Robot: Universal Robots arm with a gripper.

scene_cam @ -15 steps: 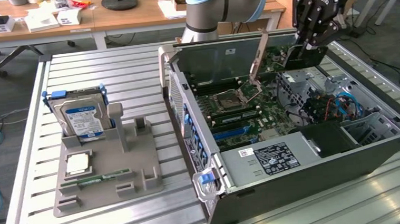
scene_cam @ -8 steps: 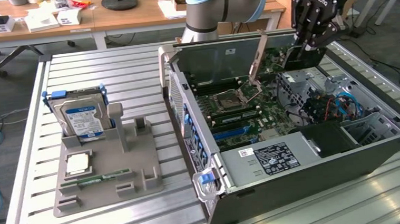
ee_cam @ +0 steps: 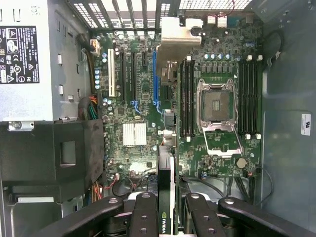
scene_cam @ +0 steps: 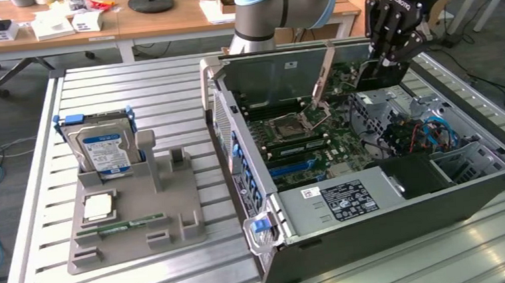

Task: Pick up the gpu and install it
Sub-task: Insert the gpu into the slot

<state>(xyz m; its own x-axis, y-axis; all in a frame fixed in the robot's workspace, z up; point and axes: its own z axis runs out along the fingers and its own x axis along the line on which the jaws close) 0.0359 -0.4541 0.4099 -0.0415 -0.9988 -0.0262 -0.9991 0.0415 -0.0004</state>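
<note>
The gpu (scene_cam: pixel 380 74) hangs as a dark card under my gripper (scene_cam: pixel 387 58), above the far end of the open computer case (scene_cam: pixel 470 200). In the wrist view the gpu (ee_cam: pixel 165 173) is seen edge-on, its pale metal bracket (ee_cam: pixel 177 37) towards the case's slotted rear wall. My gripper (ee_cam: pixel 165 217) is shut on the card, one finger pad (ee_cam: pixel 144 217) on each side. The card's edge is well above the motherboard (ee_cam: pixel 133 98), away from the long blue slot (ee_cam: pixel 154 79).
On the exterior view's left a grey fixture tray (scene_cam: pixel 172 207) holds a blue-labelled hard drive (scene_cam: pixel 101 149), a processor (scene_cam: pixel 97 206) and a RAM stick (scene_cam: pixel 120 226). Inside the case sit the power supply (scene_cam: pixel 346 198), an empty processor socket (ee_cam: pixel 217 103) and loose cables (ee_cam: pixel 94 106).
</note>
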